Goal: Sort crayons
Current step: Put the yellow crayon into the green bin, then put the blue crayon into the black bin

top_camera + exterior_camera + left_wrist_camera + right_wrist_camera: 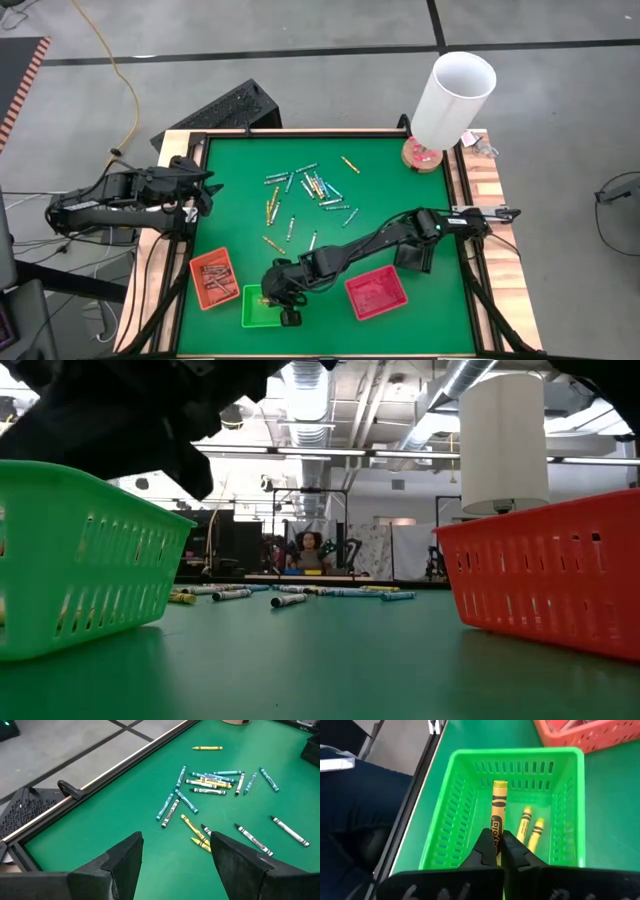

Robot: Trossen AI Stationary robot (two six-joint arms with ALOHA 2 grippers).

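Three trays sit by the tabletop's near edge. Orange tray (214, 279) holds reddish crayons. Green tray (470, 815) holds two yellow crayons (530, 832); the right gripper (497, 851) pinches a third yellow crayon (498, 812) above it. Red tray (377, 294) follows. Left gripper (175, 855) waits, fingers apart, by the left edge. Loose crayons (310, 190) lie mid-table.

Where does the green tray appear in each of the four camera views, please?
High view: green tray near the table's front edge, between the orange tray and the red tray.
Low view: green tray fills the left side.
Left wrist view: not in it.
Right wrist view: green tray in the centre, beneath the right tool, which holds a yellow crayon.
Shared landmark: the red tray.
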